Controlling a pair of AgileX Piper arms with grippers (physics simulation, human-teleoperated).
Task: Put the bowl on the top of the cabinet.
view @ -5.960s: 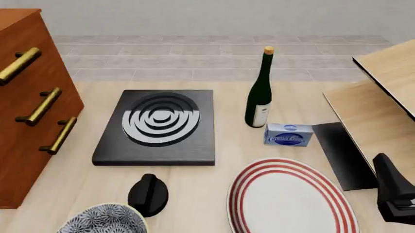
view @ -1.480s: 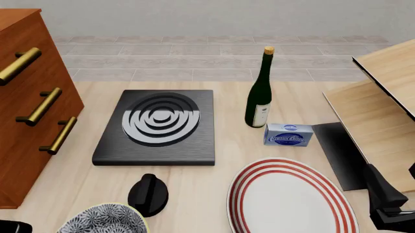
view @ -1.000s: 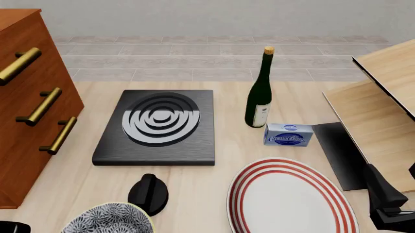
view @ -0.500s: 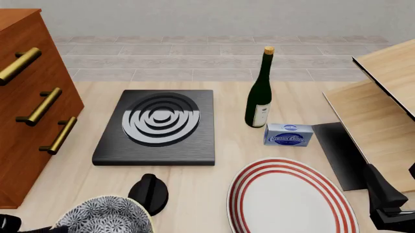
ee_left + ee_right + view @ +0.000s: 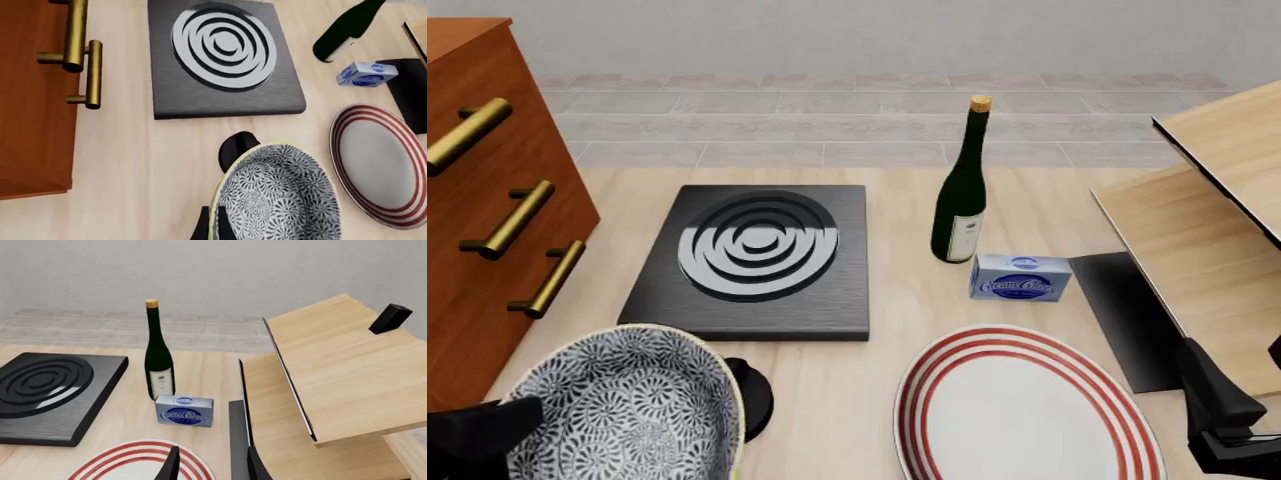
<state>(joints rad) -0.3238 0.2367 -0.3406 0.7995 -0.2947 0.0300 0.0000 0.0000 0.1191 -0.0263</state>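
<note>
Your left gripper (image 5: 215, 230) pinches the tilted bowl (image 5: 621, 410) by its rim near the desk's (image 5: 881, 200) front edge, beside the cabinet (image 5: 487, 220); your right gripper (image 5: 210, 465) stands spread.

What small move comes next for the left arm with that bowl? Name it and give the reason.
Probably keep raising the bowl and carry it left toward the cabinet. The left tool grips the bowl's rim, and the bowl hangs tilted above the table beside the black knob. The cabinet's top sits far higher than the bowl, so more height seems needed before moving over it.
</note>
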